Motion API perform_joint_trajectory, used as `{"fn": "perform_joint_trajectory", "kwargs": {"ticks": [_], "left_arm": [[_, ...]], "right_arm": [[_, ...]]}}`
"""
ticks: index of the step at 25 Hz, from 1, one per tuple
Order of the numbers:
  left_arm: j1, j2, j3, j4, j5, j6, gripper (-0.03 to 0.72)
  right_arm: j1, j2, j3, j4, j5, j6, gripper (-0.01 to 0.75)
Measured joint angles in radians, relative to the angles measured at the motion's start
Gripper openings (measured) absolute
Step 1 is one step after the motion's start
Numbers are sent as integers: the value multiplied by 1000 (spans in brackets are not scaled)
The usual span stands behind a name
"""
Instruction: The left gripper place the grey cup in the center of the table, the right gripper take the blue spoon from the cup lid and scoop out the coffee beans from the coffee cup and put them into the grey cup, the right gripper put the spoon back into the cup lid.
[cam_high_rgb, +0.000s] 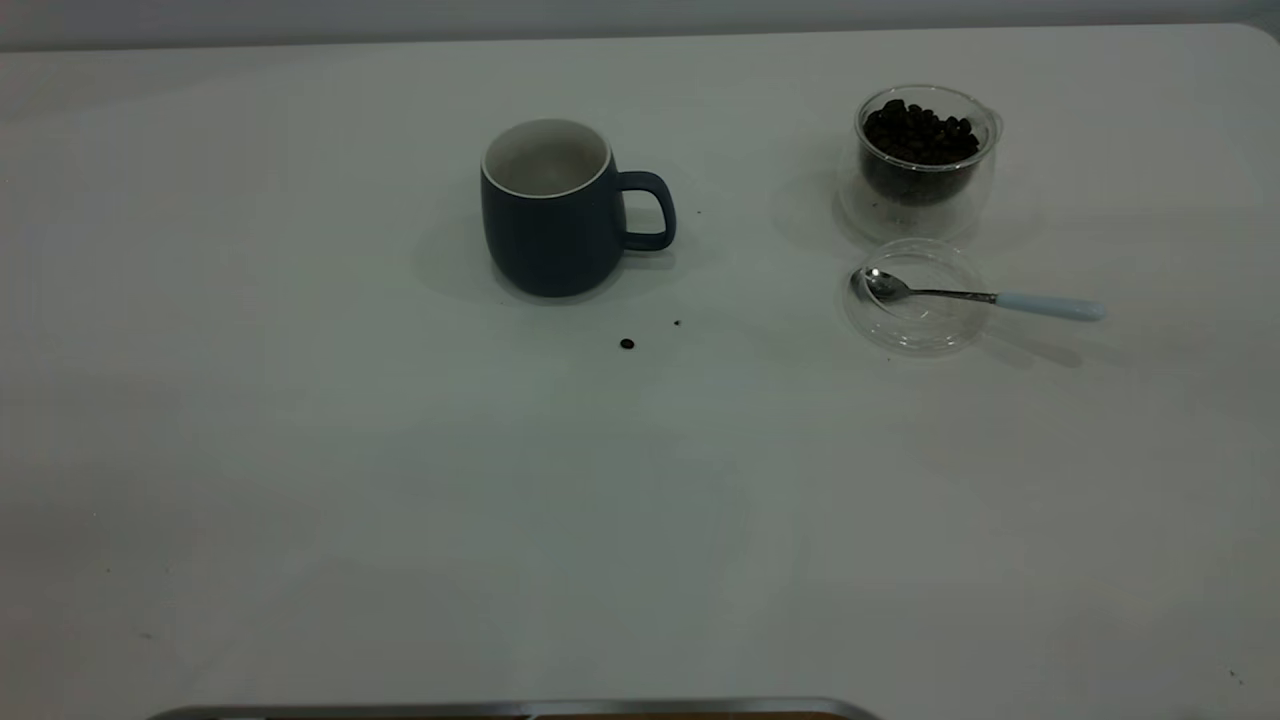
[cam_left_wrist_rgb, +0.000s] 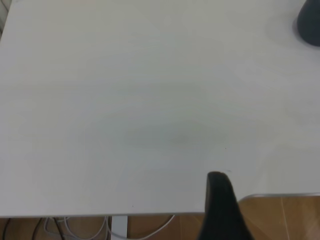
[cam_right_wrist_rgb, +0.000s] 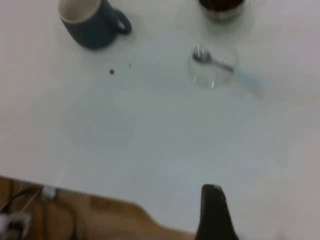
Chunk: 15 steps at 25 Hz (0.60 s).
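Observation:
The grey cup (cam_high_rgb: 555, 210) stands upright at the middle back of the table (cam_high_rgb: 400, 500), handle to the right, and looks empty inside. The coffee cup (cam_high_rgb: 920, 165) with coffee beans (cam_high_rgb: 920, 135) stands at the back right. In front of it lies the cup lid (cam_high_rgb: 915, 297), with the blue spoon (cam_high_rgb: 985, 297) resting across it, bowl inside and handle pointing right. Neither gripper shows in the exterior view. My left gripper (cam_left_wrist_rgb: 220, 200) hangs over the table's near edge, far from the grey cup (cam_left_wrist_rgb: 310, 17). My right gripper (cam_right_wrist_rgb: 212, 210) is also at the near edge, far from the blue spoon (cam_right_wrist_rgb: 227, 69).
A stray bean (cam_high_rgb: 627, 343) and a smaller dark speck (cam_high_rgb: 677, 323) lie in front of the grey cup. A metal rim (cam_high_rgb: 500, 708) runs along the table's near edge. The wrist views show brown floor and cables beyond that edge.

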Motion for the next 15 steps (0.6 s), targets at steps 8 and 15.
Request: {"fn": "perform_joint_trajectory", "kwargs": {"ticks": [8,15], "left_arm": [[0,0,0,0,0,0,548],[0,0,0,0,0,0,548]], "right_arm": [[117,-249,0,-136,14,78,563],[432,-297,0,-291,7,279,563]]}}
